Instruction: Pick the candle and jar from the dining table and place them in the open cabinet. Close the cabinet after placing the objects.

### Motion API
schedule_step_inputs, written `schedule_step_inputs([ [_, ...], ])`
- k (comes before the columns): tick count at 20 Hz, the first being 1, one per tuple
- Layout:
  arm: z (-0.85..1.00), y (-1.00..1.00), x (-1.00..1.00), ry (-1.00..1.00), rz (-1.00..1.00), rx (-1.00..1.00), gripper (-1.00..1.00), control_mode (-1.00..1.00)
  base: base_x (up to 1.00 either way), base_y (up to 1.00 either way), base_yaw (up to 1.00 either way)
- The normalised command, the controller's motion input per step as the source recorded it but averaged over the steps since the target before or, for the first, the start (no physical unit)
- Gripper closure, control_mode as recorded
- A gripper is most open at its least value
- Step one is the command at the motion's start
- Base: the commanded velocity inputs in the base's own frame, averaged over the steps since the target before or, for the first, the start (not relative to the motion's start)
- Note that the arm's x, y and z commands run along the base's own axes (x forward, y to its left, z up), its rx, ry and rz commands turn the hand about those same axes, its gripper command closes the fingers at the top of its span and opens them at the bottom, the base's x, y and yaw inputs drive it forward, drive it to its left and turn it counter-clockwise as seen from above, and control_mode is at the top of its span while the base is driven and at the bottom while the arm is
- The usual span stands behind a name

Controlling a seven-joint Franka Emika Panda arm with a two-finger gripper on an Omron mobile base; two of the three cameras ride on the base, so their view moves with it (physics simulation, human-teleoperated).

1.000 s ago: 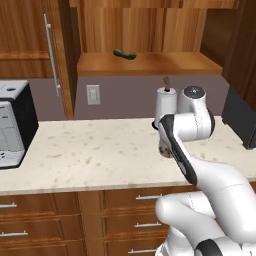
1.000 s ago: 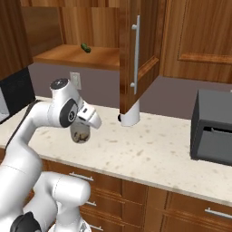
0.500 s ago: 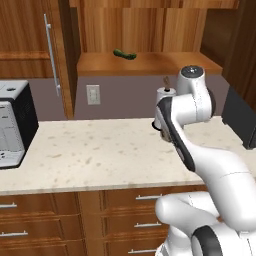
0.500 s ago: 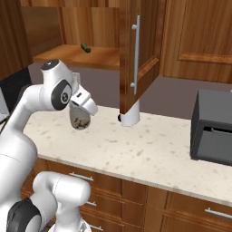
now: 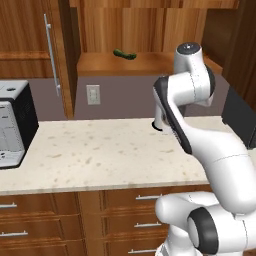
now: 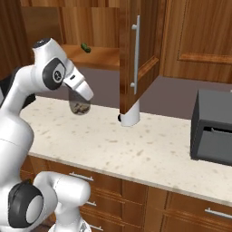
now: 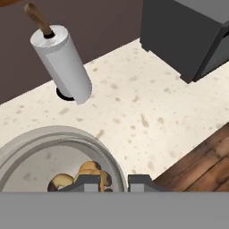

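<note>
Counter top (image 5: 100, 155): cream speckled stone, smooth, low sheen. Cabinet door (image 6: 136, 59): warm brown wood, visible grain, satin; bar handle (image 6: 135, 54) brushed silver metal. Drawer fronts (image 5: 45, 220): same wood, short metal pulls. Paper-towel roll (image 7: 62, 62): matt white paper. Black appliance (image 6: 213, 129): matt dark casing. Arm shell (image 5: 220, 155): glossy white plastic.

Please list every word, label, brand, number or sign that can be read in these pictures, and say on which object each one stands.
None: no readable text appears in any view.
Toaster: faint marks on its front, too blurred to read.
Black appliance: plain, no lettering.
Paper towel roll: blank.
Jar held by the gripper: brownish contents, no label visible.
Wall outlet: no marking.
</note>
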Motion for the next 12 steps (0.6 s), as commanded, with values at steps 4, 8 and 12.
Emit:
schedule_step_inputs([
  [4,0.35,0.0,0.11,-0.12,-0.01,0.0,1.0,-1.0,0.0,0.0,0.0],
  [8,0.28,0.0,0.17,-0.14,0.0,0.0,1.0,-1.0,0.0,0.0,0.0],
  [12,0.31,0.0,0.07,-0.18,0.0,0.0,1.0,-1.0,0.0,0.0,0.0],
])
